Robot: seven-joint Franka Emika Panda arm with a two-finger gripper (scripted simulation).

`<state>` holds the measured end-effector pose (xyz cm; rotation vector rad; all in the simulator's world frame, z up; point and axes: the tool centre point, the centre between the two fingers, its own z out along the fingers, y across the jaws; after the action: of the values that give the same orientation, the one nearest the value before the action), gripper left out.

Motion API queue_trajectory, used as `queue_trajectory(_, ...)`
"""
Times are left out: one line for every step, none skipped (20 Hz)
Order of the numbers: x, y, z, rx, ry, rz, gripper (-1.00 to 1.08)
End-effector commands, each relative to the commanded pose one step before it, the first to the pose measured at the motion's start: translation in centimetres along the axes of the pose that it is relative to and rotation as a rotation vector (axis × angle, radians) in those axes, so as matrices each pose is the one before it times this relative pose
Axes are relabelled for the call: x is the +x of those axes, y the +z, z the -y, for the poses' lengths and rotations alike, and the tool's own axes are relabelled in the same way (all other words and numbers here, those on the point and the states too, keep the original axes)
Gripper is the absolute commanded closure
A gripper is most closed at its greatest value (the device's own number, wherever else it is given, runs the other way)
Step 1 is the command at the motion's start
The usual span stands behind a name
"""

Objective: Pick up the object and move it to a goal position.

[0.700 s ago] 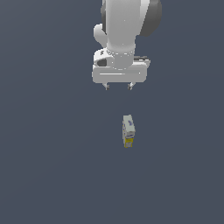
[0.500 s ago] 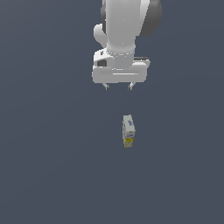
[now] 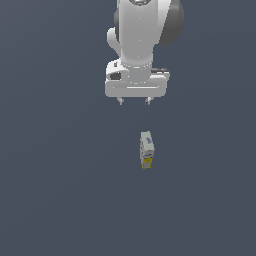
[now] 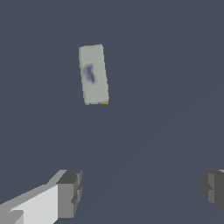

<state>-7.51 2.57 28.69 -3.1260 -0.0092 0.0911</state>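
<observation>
Gripper (image 3: 134, 101) hung off the white arm (image 3: 142, 35) over the plain dark grey floor (image 3: 55, 190), fingers spread wide with nothing between them; in the wrist view both fingertips (image 4: 69, 194) sat well apart. The box (image 3: 146, 149) stood alone on the floor, slightly toward the exterior view's right of the gripper, untouched, pale end with bluish print up, yellow end down.

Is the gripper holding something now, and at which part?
Nothing is held. The gripper is open and apart from the small box.
</observation>
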Motion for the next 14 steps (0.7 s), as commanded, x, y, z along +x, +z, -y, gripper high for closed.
queue_trajectory(0.104,0.032,0.053,-0.00037,-0.00125,-0.00089,-0.92)
queue_trajectory(0.122,0.060,0.044,-0.00048,-0.00127,-0.00073,-0.92)
queue_trajectory(0.156,0.082,0.065,-0.00060,-0.00167,-0.00081,-0.92)
queue_trajectory(0.195,0.110,0.075,-0.00067,-0.00191,-0.00083,-0.92)
queue_trajectory(0.233,0.134,0.091,-0.00077,-0.00227,-0.00095,-0.92)
queue_trajectory(0.272,0.158,0.105,-0.00089,-0.00267,-0.00117,-0.92)
queue_trajectory(0.314,0.182,0.127,-0.00104,-0.00323,-0.00151,-0.92)
queue_trajectory(0.356,0.207,0.148,-0.00117,-0.00378,-0.00185,-0.92)
queue_trajectory(0.396,0.237,0.164,-0.00125,-0.00421,-0.00208,-0.92)
queue_trajectory(0.432,0.268,0.183,-0.00129,-0.00463,-0.00224,-0.92)
queue_trajectory(0.469,0.303,0.200,-0.00130,-0.00501,-0.00238,-0.92)
queue_trajectory(0.504,0.337,0.221,-0.00131,-0.00547,-0.00261,-0.92)
queue_trajectory(0.539,0.373,0.242,-0.00130,-0.00594,-0.00285,-0.92)
queue_trajectory(0.573,0.413,0.260,-0.00124,-0.00634,-0.00305,-0.92)
